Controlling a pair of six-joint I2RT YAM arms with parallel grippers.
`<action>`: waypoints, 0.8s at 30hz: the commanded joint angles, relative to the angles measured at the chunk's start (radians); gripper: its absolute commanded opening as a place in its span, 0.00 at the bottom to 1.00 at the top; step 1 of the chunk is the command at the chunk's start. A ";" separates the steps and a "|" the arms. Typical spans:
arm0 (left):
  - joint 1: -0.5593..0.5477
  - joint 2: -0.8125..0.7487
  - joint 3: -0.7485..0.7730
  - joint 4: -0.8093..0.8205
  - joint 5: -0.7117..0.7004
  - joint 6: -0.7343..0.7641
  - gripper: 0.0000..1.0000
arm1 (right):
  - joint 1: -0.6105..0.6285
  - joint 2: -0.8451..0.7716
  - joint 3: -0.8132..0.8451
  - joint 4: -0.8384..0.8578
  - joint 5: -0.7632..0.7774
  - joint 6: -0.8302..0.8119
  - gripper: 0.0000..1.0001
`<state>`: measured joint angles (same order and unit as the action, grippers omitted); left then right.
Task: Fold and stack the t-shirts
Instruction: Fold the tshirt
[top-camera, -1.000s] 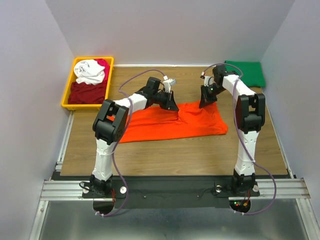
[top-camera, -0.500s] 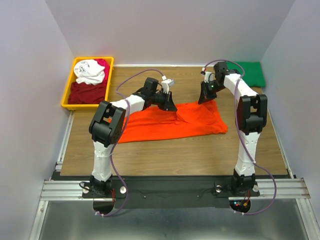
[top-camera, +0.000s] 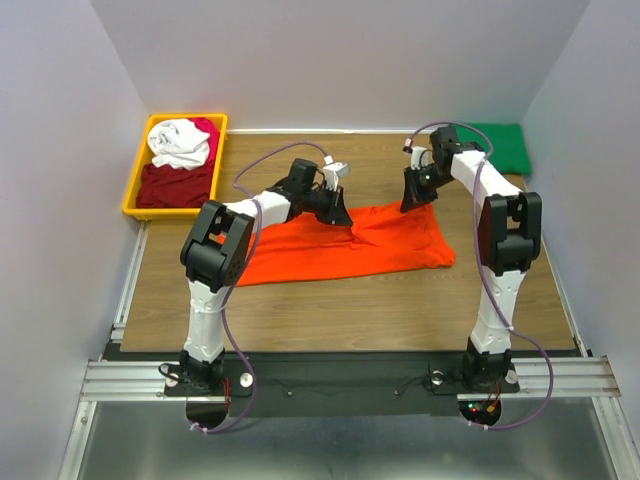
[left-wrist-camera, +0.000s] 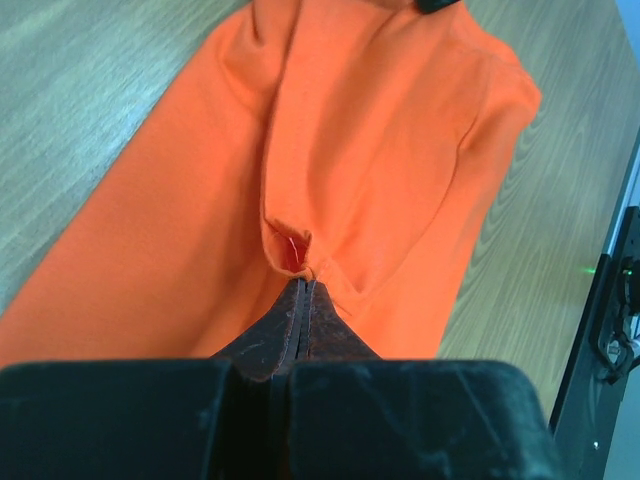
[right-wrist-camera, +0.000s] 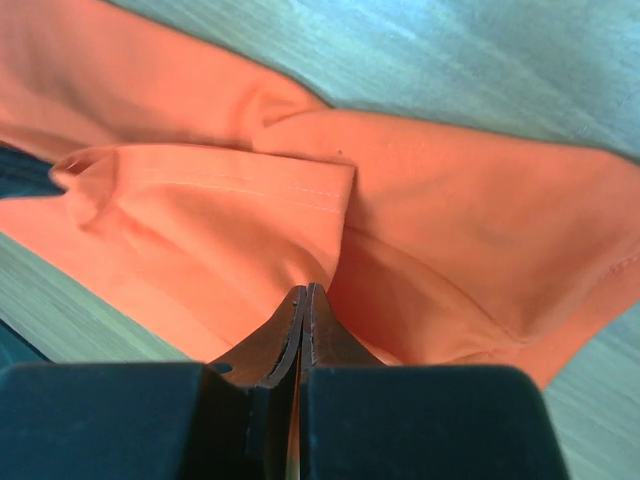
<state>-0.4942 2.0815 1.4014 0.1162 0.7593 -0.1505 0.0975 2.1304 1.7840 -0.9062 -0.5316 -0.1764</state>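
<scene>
A bright orange t-shirt (top-camera: 340, 248) lies spread across the middle of the wooden table (top-camera: 330, 305). My left gripper (top-camera: 345, 215) is shut on a pinch of its far edge near the middle; the left wrist view shows the cloth (left-wrist-camera: 350, 150) bunched at the closed tips (left-wrist-camera: 303, 283). My right gripper (top-camera: 411, 203) is shut on the shirt's far right edge; the right wrist view shows a fold of orange cloth (right-wrist-camera: 250, 200) at the closed tips (right-wrist-camera: 303, 290). A folded dark green t-shirt (top-camera: 495, 146) lies at the far right corner.
A yellow plastic bin (top-camera: 135, 205) at the far left holds a white t-shirt (top-camera: 180, 142), a magenta one (top-camera: 207, 127) and a dark red one (top-camera: 175, 185). Grey walls close in three sides. A metal rail (top-camera: 330, 375) runs along the near edge.
Both grippers have stayed nearly in place with the orange cloth pinched, lifting its far edge into a fold. The shirt's near part has not moved.
</scene>
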 joint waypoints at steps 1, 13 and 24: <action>0.005 0.014 0.016 0.002 0.017 0.005 0.00 | -0.002 -0.085 -0.003 0.030 -0.040 -0.026 0.01; 0.002 -0.058 -0.059 0.086 0.005 0.023 0.00 | -0.002 -0.061 0.028 0.092 -0.096 -0.043 0.01; 0.002 -0.113 -0.145 0.158 -0.018 0.031 0.00 | -0.002 -0.004 0.034 0.165 -0.036 -0.025 0.01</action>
<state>-0.4934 2.0487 1.2781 0.2104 0.7433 -0.1406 0.0975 2.1063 1.7832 -0.8135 -0.5919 -0.2016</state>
